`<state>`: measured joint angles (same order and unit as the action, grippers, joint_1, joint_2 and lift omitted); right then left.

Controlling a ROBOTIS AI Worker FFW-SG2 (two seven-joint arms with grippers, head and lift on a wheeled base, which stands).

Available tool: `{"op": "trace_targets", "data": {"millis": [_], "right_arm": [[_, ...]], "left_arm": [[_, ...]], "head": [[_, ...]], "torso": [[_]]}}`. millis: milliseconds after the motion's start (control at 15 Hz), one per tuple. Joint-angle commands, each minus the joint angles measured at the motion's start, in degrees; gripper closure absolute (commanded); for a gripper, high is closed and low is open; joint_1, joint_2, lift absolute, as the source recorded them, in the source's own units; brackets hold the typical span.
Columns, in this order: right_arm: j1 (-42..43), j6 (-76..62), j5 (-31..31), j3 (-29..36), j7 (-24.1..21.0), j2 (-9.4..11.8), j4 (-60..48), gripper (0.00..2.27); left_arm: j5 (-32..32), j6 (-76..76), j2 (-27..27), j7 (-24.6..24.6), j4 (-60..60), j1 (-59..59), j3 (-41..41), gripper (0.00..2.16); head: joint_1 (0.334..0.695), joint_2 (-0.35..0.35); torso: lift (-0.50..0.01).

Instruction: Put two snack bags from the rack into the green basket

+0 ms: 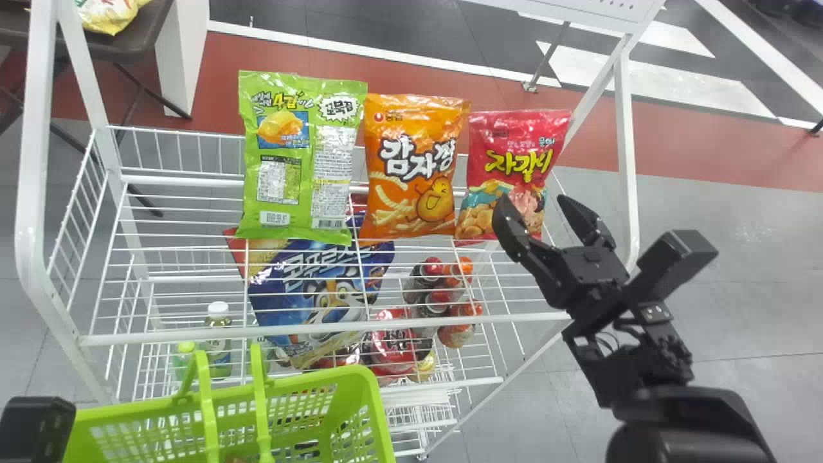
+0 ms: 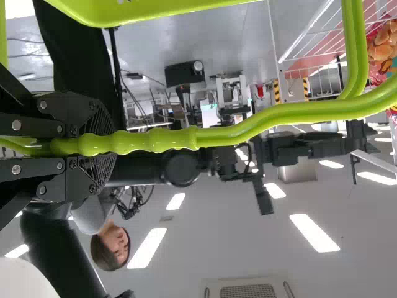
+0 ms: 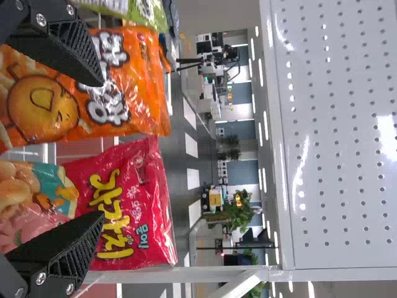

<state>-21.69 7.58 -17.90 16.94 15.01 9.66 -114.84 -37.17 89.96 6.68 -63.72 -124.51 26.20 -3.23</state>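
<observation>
Off the rack's (image 1: pixel 34 148) right end, my right gripper (image 1: pixel 533 200) holds nothing, its two fingers spread wide near the red snack bag (image 1: pixel 512 145). That bag stands beside the orange bag (image 1: pixel 416 151) and green bag (image 1: pixel 299 193), all on the rack. Before the rack, my left gripper (image 2: pixel 102 144) pinches the handle (image 2: pixel 162 139) of the green basket (image 1: pixel 380 415).

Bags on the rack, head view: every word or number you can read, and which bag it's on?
"감자깡": orange bag
"자갈치": red bag
"꼬북칩" and "4": green bag
"콘푸로", then unclear: lower blue bag
All other print on the bags: too small or blurred to read.
</observation>
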Motion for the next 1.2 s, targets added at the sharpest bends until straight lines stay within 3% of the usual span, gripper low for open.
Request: {"op": "trace_targets", "data": {"millis": [0, 400, 733, 800, 933, 1000, 1133], "right_arm": [[5.4, 0.1, 3.9, 0.2, 0.0, 0.0, 5.7, 0.07], [18.2, 0.5, 9.6, -0.5, 1.1, 0.5, 19.9, 0.07], [22.0, -1.1, 11.1, -0.5, 0.8, 1.4, 27.8, 0.13], [23.2, -1.3, 11.7, -0.5, 1.1, 1.5, 29.8, 0.31], [24.8, -1.1, 12.5, -1.2, 1.2, 1.8, 31.6, 1.65], [25.3, -1.1, 12.7, -1.5, 1.3, 1.9, 32.0, 2.0], [27.0, 0.1, 13.3, -1.6, 3.6, 2.6, 32.8, 2.2]], "left_arm": [[0.0, 0.1, 0.1, 0.0, 0.1, -0.6, 0.0, 1.26], [0.0, 0.1, 0.3, 0.0, 1.6, -1.8, -0.2, 1.26], [-0.2, 0.1, 0.6, 0.0, 4.4, -4.0, 0.0, 1.26], [-0.2, 0.1, 0.6, -0.1, 4.4, -4.0, 0.0, 1.26], [-0.1, 0.1, 0.7, 0.0, 4.5, -4.3, 0.0, 1.26], [-0.1, 0.1, 0.7, 0.0, 4.7, -4.5, -0.1, 1.26], [-0.3, 0.1, 0.6, 0.0, 4.6, -4.7, -0.3, 1.26]], "head": [[0.695, -0.35], [0.695, -0.35], [0.695, -0.35], [0.695, -0.35], [0.695, -0.35], [0.695, -0.35], [0.695, -0.35]], "torso": [[-0.003], [-0.003], [-0.003], [-0.003], [-0.003], [-0.003], [-0.003]]}}
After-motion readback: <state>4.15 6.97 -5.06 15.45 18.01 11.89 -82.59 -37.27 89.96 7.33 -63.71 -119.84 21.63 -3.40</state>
